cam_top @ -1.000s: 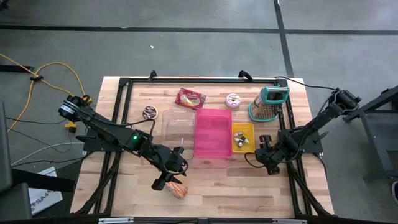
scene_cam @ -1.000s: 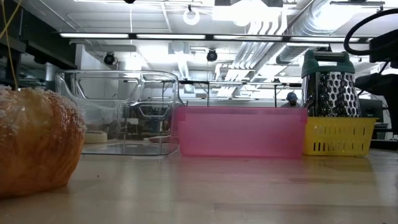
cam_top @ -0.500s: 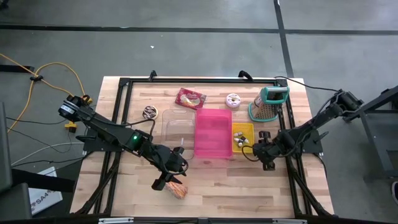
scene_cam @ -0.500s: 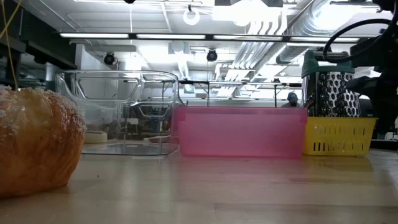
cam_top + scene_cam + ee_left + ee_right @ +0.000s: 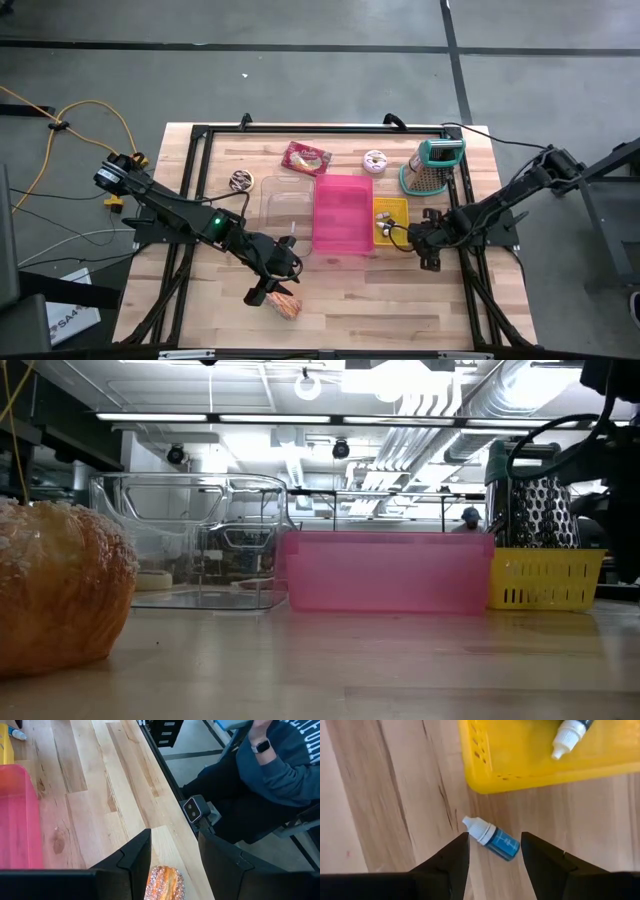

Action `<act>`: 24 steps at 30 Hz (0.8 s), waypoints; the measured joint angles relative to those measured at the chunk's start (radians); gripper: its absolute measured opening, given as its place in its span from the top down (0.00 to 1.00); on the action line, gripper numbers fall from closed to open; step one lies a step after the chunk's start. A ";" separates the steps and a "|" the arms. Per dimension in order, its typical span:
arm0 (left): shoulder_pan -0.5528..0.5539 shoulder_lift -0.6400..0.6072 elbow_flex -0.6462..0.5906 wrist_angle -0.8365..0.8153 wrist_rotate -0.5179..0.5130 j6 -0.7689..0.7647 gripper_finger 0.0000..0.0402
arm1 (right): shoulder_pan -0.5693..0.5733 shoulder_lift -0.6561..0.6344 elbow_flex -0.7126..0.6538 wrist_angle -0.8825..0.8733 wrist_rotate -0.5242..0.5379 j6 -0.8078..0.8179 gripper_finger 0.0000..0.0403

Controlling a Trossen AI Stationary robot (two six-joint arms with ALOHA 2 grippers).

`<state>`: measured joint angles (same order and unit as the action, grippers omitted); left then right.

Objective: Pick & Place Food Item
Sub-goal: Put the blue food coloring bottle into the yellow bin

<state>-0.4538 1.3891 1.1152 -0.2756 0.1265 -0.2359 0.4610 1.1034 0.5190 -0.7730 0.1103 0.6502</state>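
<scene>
Blue-labelled dropper bottle (image 5: pixel 496 839), writing unreadable

- Pink bin (image 5: pixel 342 214): rectangular, translucent, between the two grippers.
- Clear container (image 5: pixel 285 206): touching the pink bin's side, on the left gripper's side.
- Yellow basket (image 5: pixel 391 217): just beside the right gripper, against the pink bin; holds small dropper bottles.
- Blue dropper bottle (image 5: pixel 494 839): lying on the wood directly ahead of the right gripper, just outside the basket.
- Box grater (image 5: pixel 433 166): teal-handled, beyond the right gripper.
- Seated person (image 5: pixel 270 780): dark sleeve and wristwatch, off the table edge ahead of the left gripper.
</scene>
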 joint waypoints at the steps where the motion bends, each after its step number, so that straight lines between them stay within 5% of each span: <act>1: 0.000 0.000 0.000 0.000 0.000 0.000 0.60 | 0.000 0.000 0.000 0.000 -0.005 -0.002 0.59; 24: 0.000 0.000 0.000 0.000 0.000 0.000 0.60 | -0.027 -0.083 0.073 0.090 -0.129 -0.213 0.59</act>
<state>-0.4538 1.3891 1.1152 -0.2752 0.1265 -0.2359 0.4343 1.0203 0.5916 -0.6833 -0.0185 0.4376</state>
